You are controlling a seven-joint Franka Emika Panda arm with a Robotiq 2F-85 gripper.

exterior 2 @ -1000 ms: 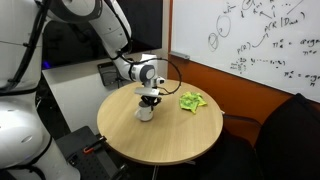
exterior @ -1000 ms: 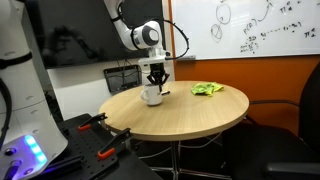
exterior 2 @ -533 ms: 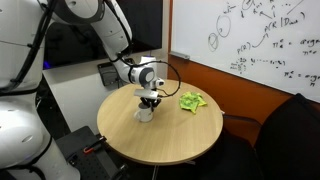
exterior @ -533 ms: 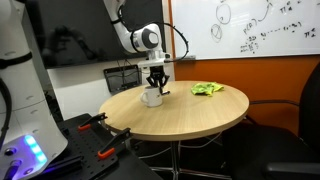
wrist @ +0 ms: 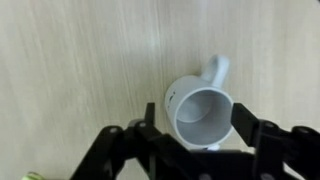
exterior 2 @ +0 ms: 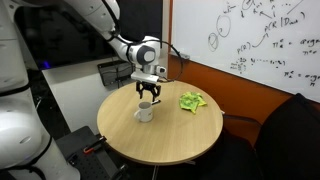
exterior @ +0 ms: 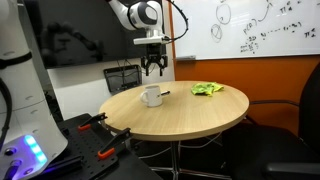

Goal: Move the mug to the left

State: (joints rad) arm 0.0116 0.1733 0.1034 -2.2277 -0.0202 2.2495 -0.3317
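A mug (exterior: 151, 96) stands free on the desk (exterior: 195, 118). The hand (exterior: 153, 71) hangs above the mug, wide open and empty. The hand is still lifting away.

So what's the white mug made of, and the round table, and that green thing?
The mug looks like glazed ceramic: white, smooth, thick-rimmed. The table top looks like pale wood or wood-look laminate: fine grain lines, matte. The green thing seems soft cloth, lying crumpled; too small to be sure.
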